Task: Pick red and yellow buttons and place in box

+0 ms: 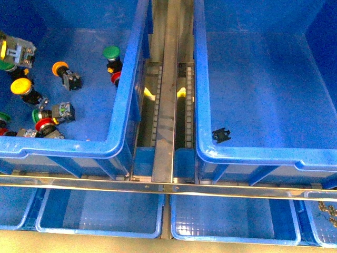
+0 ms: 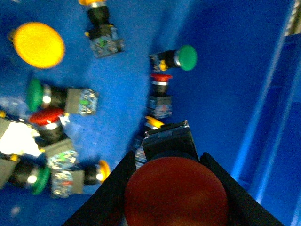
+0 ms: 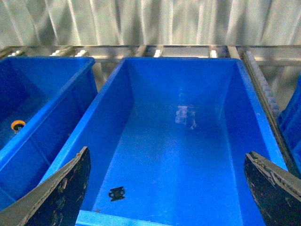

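Observation:
In the left wrist view my left gripper (image 2: 175, 181) is shut on the red button (image 2: 176, 200), whose big red cap fills the space between the black fingers (image 2: 106, 195). It hangs over the left crate's floor, where loose buttons lie. A yellow button (image 2: 38, 44) (image 1: 22, 87) rests there among them. The box (image 1: 253, 157) (image 3: 106, 110) stands to the right, holding only a small black part (image 1: 221, 135) (image 3: 116, 192). My right gripper (image 3: 169, 188) hangs open short of the box's near end with nothing between its fingers. Neither arm shows in the front view.
The left crate (image 1: 122, 100) also holds green-capped (image 1: 111, 52) and orange-capped buttons (image 1: 61, 68) and more red ones (image 1: 45, 125) (image 2: 161, 77). A metal roller rail (image 1: 167, 100) runs between the crates. Shallow blue trays (image 1: 100, 213) sit below the front bar.

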{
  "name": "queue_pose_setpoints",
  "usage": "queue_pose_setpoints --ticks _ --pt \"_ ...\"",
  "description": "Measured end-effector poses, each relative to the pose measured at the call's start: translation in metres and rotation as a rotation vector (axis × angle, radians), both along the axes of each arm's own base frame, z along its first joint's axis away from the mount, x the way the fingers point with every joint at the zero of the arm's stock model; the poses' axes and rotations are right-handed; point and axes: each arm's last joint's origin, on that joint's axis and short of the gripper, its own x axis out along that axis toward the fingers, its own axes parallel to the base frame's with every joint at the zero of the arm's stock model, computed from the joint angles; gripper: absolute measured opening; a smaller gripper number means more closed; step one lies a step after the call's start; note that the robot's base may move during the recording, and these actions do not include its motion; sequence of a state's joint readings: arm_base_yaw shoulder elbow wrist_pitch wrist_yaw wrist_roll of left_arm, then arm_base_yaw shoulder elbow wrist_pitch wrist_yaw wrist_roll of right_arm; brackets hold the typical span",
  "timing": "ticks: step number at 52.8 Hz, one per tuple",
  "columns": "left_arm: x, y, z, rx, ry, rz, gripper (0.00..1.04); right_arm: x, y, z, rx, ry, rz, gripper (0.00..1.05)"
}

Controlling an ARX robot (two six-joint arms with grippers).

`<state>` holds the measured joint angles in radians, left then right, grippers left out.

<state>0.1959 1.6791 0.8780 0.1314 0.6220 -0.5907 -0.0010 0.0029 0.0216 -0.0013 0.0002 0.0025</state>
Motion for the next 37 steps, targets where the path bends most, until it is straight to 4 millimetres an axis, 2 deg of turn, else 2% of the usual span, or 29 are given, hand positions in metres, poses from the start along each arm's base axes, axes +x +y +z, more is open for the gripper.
queue_pose_setpoints --ticks 5,8,20,37 --pt "0.000 -0.013 0.011 -0.077 -0.010 -0.012 0.33 0.000 0.000 0.000 0.000 0.000 0.000 0.98" --pt "0.001 -0.030 0.016 -0.129 0.002 -0.037 0.33 0.000 0.000 0.000 0.000 0.000 0.000 0.98" --pt "0.010 -0.082 0.019 -0.199 0.026 -0.120 0.33 0.000 0.000 0.000 0.000 0.000 0.000 0.98" --pt "0.009 -0.177 0.023 -0.280 0.053 -0.293 0.33 0.000 0.000 0.000 0.000 0.000 0.000 0.98"
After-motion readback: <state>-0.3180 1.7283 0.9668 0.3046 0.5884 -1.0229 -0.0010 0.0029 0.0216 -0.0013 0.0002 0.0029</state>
